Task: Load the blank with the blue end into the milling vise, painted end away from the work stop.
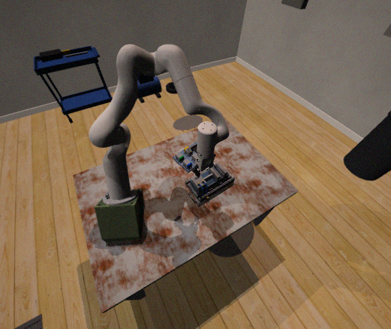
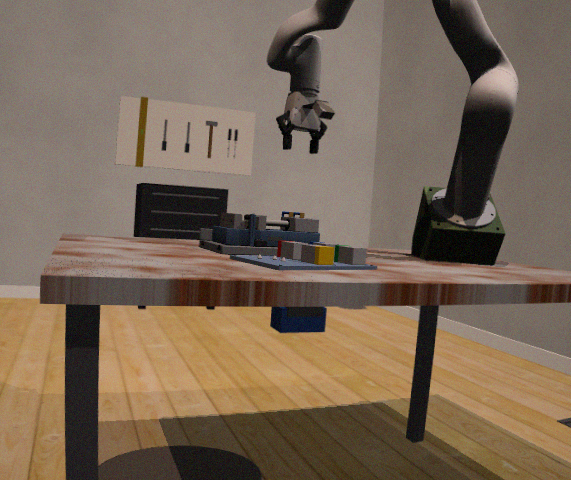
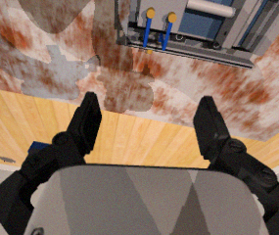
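Note:
The blank with the blue end (image 1: 189, 165) lies on the infeed plate (image 1: 177, 160) (image 2: 270, 264); in the exterior view it is mostly hidden behind other blanks. The blanks with the green end (image 1: 180, 157) (image 2: 336, 253), yellow end (image 1: 186, 149) (image 2: 324, 255) and red end (image 2: 280, 248) also lie on the plate. The milling vise (image 1: 216, 192) (image 2: 233, 236) (image 3: 193, 48) stands beside it, with blue hoses on one end block; no blank shows between its jaws. My gripper (image 2: 301, 149) (image 3: 148, 106) is open and empty, high above the vise and plate, pointing down.
The vise's raised base and upright hoses (image 3: 149, 30) stand near the infeed plate. The green robot pedestal (image 1: 119, 221) (image 2: 456, 245) stands on the mottled table (image 1: 146, 269). A dark cylinder (image 1: 379, 144) appears at the right of the top view. A blue cart (image 1: 85, 101) stands by the wall.

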Motion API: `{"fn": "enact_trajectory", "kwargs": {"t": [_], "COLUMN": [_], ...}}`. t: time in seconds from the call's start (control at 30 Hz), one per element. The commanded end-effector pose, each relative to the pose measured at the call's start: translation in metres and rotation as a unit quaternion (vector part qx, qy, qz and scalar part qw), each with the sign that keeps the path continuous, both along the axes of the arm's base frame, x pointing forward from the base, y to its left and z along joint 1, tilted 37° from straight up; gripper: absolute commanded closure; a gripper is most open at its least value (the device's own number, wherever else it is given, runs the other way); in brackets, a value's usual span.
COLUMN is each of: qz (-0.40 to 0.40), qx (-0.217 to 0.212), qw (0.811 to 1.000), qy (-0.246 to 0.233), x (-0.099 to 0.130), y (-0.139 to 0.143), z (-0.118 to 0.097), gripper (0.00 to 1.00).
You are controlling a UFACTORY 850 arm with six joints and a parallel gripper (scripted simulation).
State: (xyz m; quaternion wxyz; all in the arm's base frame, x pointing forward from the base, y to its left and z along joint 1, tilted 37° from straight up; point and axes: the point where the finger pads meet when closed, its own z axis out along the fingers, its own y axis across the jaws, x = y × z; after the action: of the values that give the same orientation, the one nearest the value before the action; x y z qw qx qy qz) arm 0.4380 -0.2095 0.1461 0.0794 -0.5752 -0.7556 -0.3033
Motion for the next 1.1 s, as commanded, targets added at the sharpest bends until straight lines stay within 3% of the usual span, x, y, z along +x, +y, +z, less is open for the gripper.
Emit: {"fn": "enact_trajectory", "kwargs": {"t": [0.0,0.27,0.53,0.83,1.07], "qz": [0.000,0.000,0.000,0.000,0.000], "qx": [-0.001,-0.001,0.000,-0.001,-0.001], "qw": [1.000,1.000,1.000,1.000,1.000], "qy": [-0.001,-0.001,-0.001,-0.001,-0.001], "x": [0.001,0.004,0.005,0.008,0.008], "y": [0.006,0.036,0.039,0.073,0.073], "z": [0.007,0.033,0.035,0.064,0.064], "gripper": [0.00,0.00,0.00,0.00,0.00]}}
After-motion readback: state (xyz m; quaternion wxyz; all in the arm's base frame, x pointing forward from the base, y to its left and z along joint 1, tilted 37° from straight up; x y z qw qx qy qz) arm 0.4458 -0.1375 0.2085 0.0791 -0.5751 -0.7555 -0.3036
